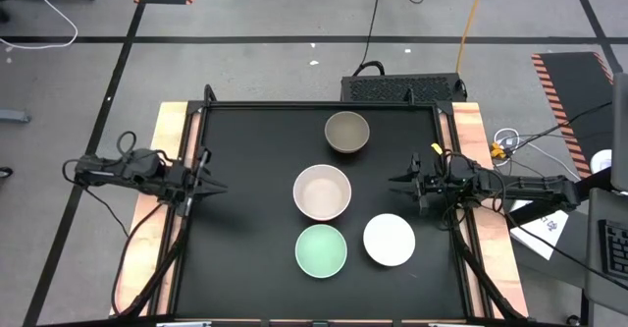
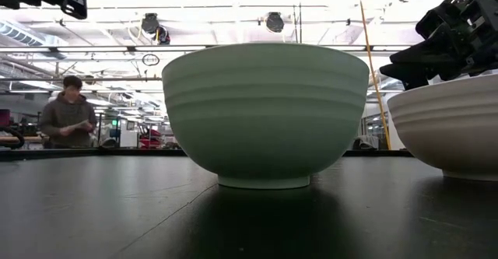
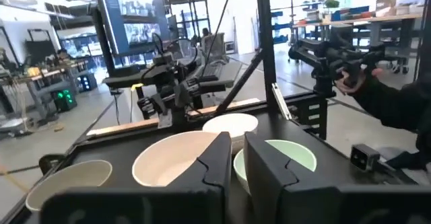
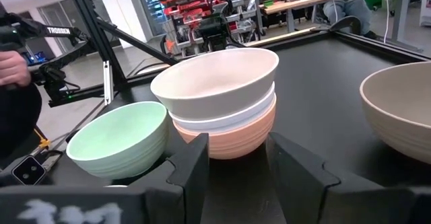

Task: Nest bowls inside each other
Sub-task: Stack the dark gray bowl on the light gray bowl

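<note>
A stack of three bowls (image 1: 322, 191) stands mid-table: beige-grey on top, white in the middle, salmon-orange (image 4: 236, 140) at the bottom, resting on its foot. The dark grey-brown bowl (image 1: 346, 132) stands alone toward the far edge. The mint green bowl (image 1: 321, 250) and a white bowl (image 1: 390, 240) stand side by side near the near edge. My left gripper (image 1: 218, 185) hovers at the table's left side, its fingers a narrow gap apart. My right gripper (image 1: 394, 182) hovers open to the right of the stack, above the white bowl's far side. Neither gripper touches anything.
Wooden rails (image 1: 167, 140) run along the black table's left and right sides. In the low view the mint bowl (image 2: 264, 111) fills the middle and the white bowl (image 2: 451, 127) stands on the right. A person (image 2: 68, 115) stands far off in the room.
</note>
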Available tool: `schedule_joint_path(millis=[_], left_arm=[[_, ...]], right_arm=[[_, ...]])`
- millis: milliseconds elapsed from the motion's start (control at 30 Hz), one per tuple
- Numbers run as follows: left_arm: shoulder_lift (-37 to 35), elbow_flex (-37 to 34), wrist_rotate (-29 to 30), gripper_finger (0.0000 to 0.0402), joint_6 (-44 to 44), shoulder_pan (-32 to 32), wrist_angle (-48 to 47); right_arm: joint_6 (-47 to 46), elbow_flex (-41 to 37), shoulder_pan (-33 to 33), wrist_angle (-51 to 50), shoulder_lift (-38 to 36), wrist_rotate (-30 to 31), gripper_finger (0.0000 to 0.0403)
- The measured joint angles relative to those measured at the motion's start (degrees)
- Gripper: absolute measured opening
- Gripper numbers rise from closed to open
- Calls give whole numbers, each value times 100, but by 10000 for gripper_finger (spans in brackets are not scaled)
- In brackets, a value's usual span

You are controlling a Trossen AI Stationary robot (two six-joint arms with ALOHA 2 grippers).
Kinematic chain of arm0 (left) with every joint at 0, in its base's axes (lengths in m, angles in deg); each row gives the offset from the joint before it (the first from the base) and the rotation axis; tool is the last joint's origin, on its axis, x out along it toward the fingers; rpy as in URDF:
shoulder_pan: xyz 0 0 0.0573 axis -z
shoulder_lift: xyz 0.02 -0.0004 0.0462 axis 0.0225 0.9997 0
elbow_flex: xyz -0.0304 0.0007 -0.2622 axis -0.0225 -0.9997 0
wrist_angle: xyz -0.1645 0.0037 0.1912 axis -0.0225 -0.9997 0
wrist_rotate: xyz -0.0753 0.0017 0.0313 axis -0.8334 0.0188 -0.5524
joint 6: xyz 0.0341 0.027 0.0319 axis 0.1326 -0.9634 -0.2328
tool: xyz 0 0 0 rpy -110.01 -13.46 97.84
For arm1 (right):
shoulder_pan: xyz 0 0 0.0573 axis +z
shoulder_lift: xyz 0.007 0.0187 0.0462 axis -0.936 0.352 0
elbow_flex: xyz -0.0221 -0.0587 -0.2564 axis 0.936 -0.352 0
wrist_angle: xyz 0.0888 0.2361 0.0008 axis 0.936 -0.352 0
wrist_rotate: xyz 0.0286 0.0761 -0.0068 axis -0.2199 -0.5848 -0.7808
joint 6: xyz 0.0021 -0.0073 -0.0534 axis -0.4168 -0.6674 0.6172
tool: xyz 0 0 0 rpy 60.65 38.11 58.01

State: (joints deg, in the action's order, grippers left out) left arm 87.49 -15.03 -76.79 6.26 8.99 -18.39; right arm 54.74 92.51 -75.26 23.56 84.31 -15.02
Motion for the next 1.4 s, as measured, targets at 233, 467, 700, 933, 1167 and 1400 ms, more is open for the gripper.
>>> schedule_joint_path(millis=[233, 467, 700, 933, 1167, 1400], left_arm=[[0, -229, 267, 31, 335, -47, 213], [-4, -235, 505, 31, 867, -193, -88], [-7, -726, 648, 31, 733, -342, 313], [-13, -1005, 450, 31, 651, -565, 665], [-13, -1268, 153, 30, 594, -716, 1016], [-11, -1742, 149, 30, 605, -871, 1411]], right_arm=[[14, 0, 0, 2, -1, 0, 143], [-2, 0, 0, 2, -1, 2, 143], [11, 0, 0, 2, 0, 10, 143], [-2, 0, -2, 22, 0, 31, 143], [13, 0, 0, 24, 1, 37, 143], [13, 0, 0, 33, 1, 44, 143]])
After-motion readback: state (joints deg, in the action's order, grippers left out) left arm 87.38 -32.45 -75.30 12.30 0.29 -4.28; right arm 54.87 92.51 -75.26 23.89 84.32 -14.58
